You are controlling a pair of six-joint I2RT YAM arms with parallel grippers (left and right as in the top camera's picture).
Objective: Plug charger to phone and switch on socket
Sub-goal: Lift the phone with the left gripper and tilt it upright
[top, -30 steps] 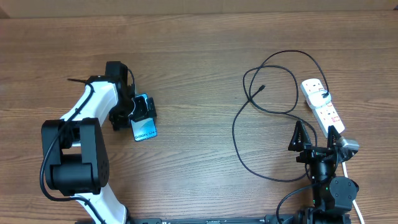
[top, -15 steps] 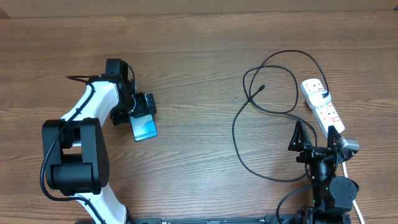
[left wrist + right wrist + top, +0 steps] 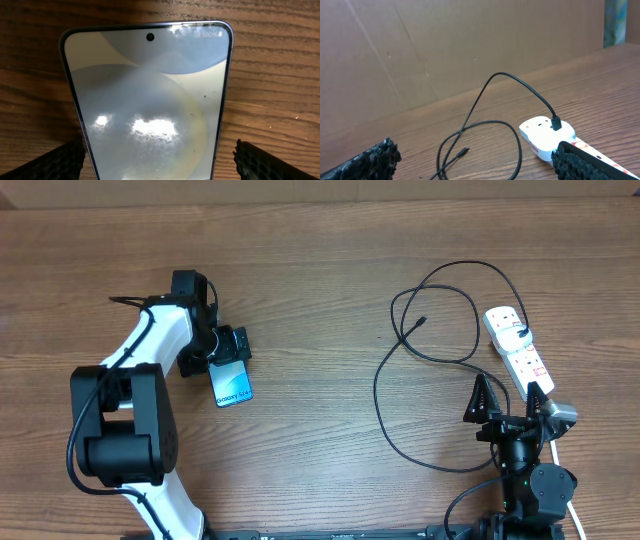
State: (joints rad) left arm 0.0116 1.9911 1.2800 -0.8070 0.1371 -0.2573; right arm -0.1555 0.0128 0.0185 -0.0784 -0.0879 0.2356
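The phone (image 3: 232, 385) lies flat on the table, light-blue screen up. In the left wrist view the phone (image 3: 150, 95) fills the frame. My left gripper (image 3: 233, 350) is open over the phone's far end, and its fingers (image 3: 160, 155) straddle the phone's sides with a gap on the right. The black charger cable (image 3: 400, 370) lies in loops, its small tip (image 3: 422, 321) free on the wood; the tip also shows in the right wrist view (image 3: 464, 150). Its plug head (image 3: 522, 333) sits in the white socket strip (image 3: 517, 350). My right gripper (image 3: 508, 402) is open and empty, beside the strip's near end.
The strip's white cord (image 3: 560, 465) runs past the right arm's base toward the front edge. A brown cardboard wall (image 3: 445, 50) stands behind the table. The strip's near end (image 3: 545, 136) lies just ahead of my right finger.
My left gripper has shifted slightly over the phone's far end. The phone, cable and right arm have not moved.
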